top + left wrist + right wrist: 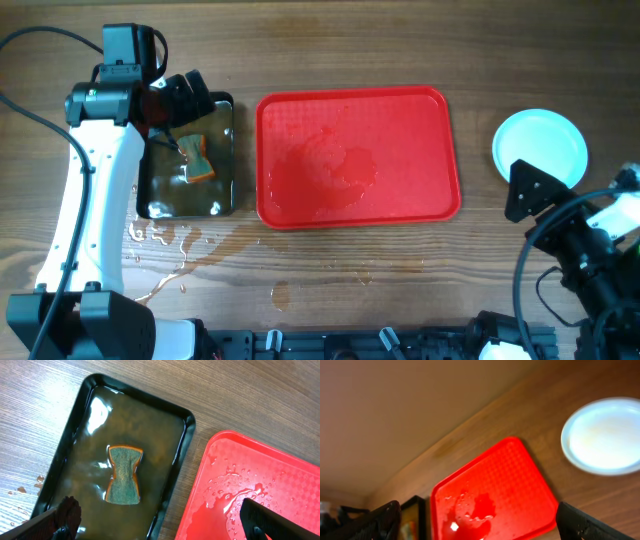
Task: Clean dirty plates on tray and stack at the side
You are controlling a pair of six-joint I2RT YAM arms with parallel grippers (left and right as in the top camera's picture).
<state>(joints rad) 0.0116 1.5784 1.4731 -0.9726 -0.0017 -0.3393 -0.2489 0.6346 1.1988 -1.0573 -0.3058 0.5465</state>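
The red tray (400, 130) lies mid-table with no plates on it, only a film of water. It also shows in the left wrist view (265, 475) and the right wrist view (520, 475). The pale-blue plates (545, 140) sit on the table right of the tray, seen as one round disc, so I cannot tell how many are stacked; they show in the right wrist view too (605, 435). My left gripper (190, 105) (160, 527) is open and empty above the black pan. My right gripper (530, 190) (477, 530) is open and empty, just in front of the plates.
A black pan (220, 190) (189, 422) of brownish water stands left of the tray, with a green-and-orange sponge (197, 158) (124, 475) lying in it. Water puddles (170, 240) spread on the wood in front of the pan and tray.
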